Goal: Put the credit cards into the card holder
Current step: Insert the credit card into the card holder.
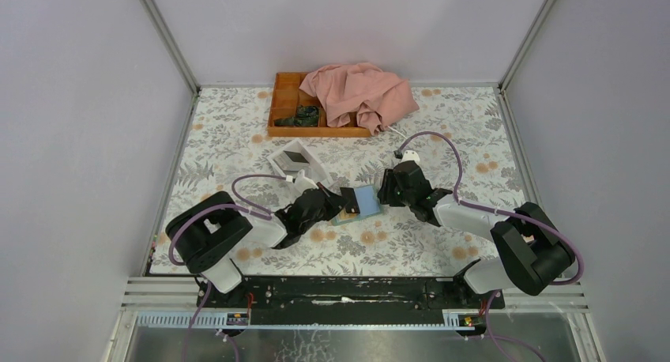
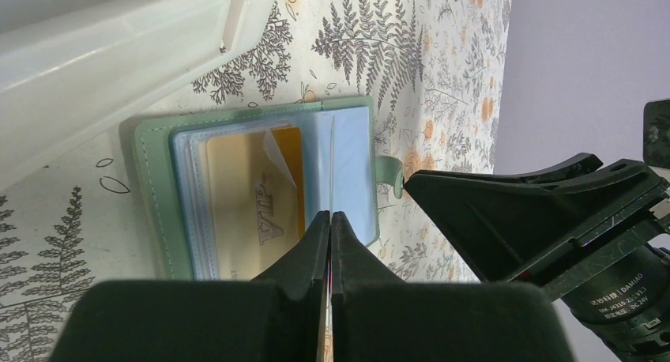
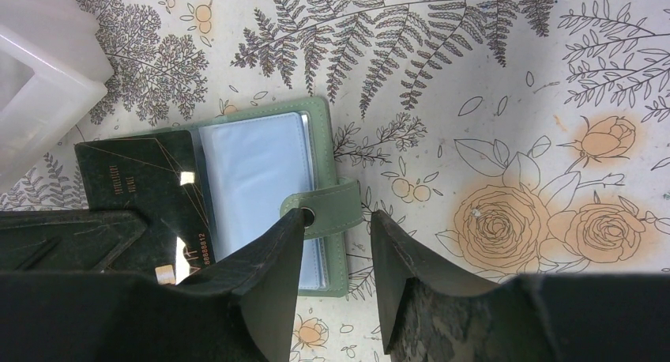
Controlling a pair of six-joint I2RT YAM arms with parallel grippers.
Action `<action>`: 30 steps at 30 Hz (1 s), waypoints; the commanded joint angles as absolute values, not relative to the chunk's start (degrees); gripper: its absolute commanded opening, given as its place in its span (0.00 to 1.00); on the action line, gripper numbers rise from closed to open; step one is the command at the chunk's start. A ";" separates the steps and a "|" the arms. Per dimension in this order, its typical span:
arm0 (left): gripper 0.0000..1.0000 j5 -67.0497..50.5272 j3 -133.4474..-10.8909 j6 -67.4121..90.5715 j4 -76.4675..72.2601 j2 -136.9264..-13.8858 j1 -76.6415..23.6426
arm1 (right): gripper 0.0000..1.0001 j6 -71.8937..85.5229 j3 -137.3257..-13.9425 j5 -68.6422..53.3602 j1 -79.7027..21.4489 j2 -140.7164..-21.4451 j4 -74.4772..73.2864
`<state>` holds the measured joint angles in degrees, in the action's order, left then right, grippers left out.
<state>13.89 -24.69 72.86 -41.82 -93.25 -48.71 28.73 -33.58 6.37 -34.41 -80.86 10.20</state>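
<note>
On the surface the card holder lay open — left pincer clamped on a dark card above it, right pincer apart beside the strap. Sliding that card into a sleeve likely came next.

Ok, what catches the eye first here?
The open card holder lies mid-table, pale blue sleeves showing. The left tool pinches a dark card over it, while the right tool stands open at its strap. A pink cloth drapes the far orange tray.
</note>
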 commanded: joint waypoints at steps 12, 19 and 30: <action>0.00 14.44 -26.65 73.75 -42.73 -94.26 -49.01 | 0.44 27.72 -35.12 6.41 -33.98 -80.33 12.31; 0.00 14.36 -27.34 73.59 -42.57 -95.44 -49.00 | 0.44 27.64 -35.24 6.42 -33.93 -80.63 12.31; 0.00 16.60 -26.30 73.56 -39.86 -93.64 -49.05 | 0.44 27.62 -35.50 6.08 -33.93 -81.63 12.87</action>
